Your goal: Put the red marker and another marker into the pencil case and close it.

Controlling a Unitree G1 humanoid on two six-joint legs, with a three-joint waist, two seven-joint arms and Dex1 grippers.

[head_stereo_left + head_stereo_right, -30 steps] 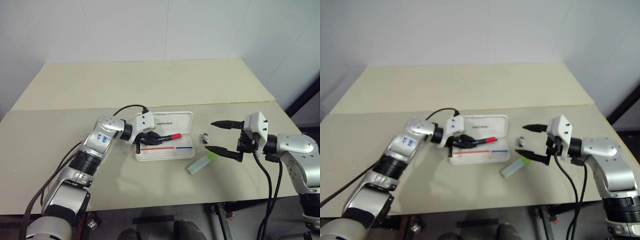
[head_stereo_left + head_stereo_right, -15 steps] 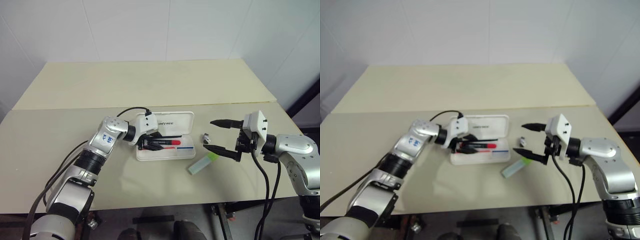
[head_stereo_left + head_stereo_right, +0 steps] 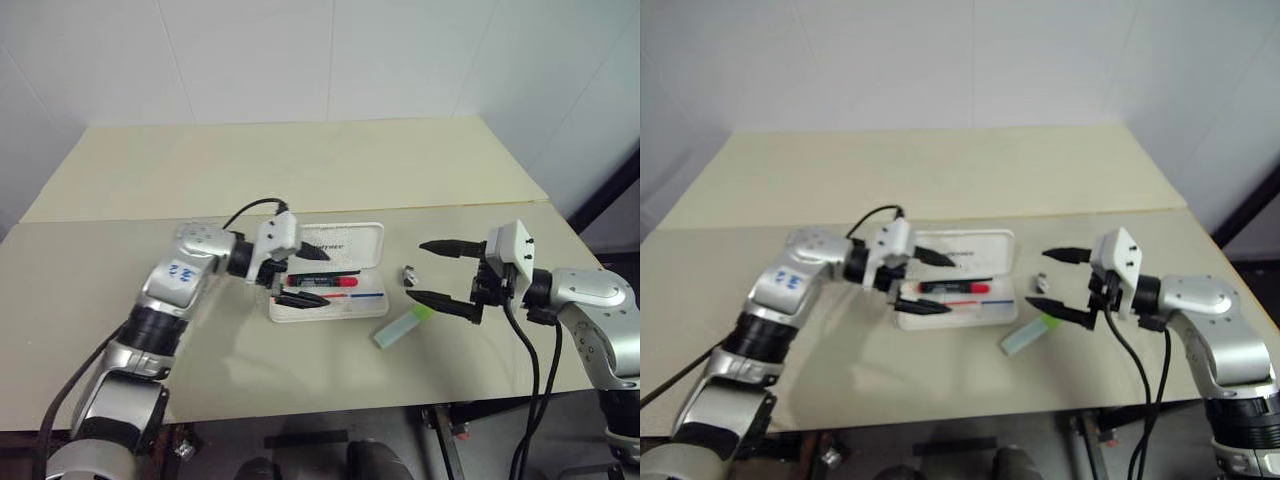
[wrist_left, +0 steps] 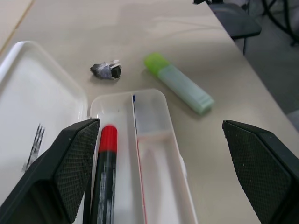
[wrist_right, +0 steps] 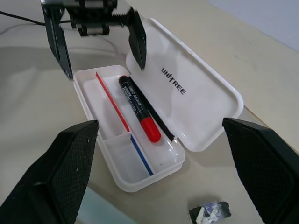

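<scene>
The red marker lies in the open pencil case. The green marker lies diagonally on the table, just near-left of the right gripper, the closer one; both grippers, including the left gripper, are wide open and empty.

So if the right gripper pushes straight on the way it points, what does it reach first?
Probably the open white hard-plastic pencil case, where the black-barrelled red marker lies. The open right gripper looks raised, so it might pass above.
</scene>
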